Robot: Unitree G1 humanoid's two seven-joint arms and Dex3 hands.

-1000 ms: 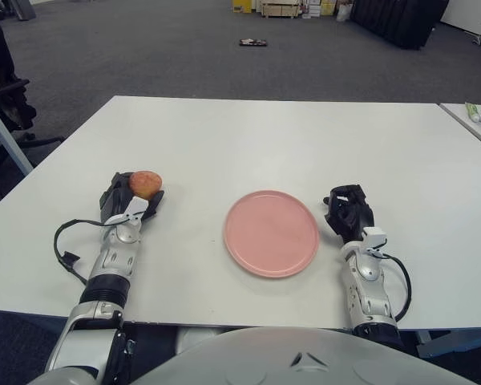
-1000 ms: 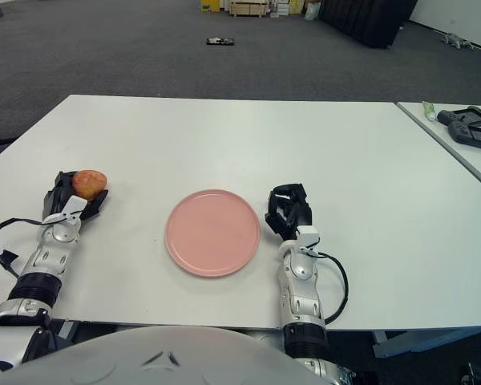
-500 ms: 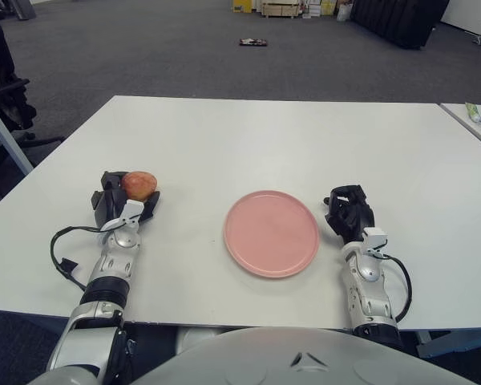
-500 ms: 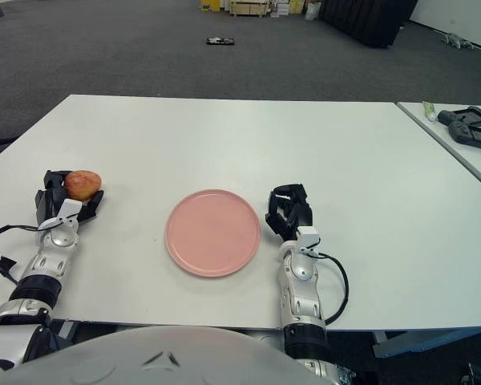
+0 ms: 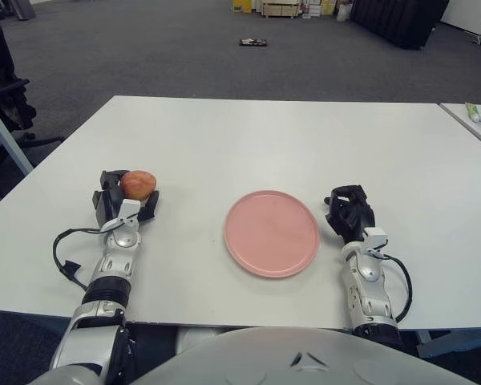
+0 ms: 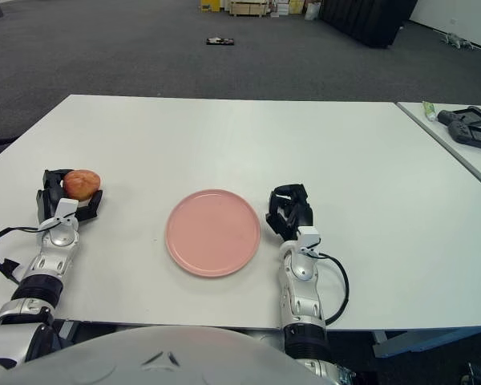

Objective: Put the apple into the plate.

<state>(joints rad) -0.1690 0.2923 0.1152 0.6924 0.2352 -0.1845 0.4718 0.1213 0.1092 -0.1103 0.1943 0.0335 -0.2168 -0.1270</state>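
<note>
While the left hand (image 5: 122, 204), fingers closed around the round red-yellow apple (image 5: 139, 184), has drawn slightly back and leftward since a second ago, the flat round pink plate (image 5: 272, 233) to its right remains empty beside the curled right hand (image 5: 349, 213).

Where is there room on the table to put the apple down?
The pink plate holds nothing. The white table is bare behind it, and between it and the left hand holding the apple. It is tighter where the right hand sits beside the plate.
</note>
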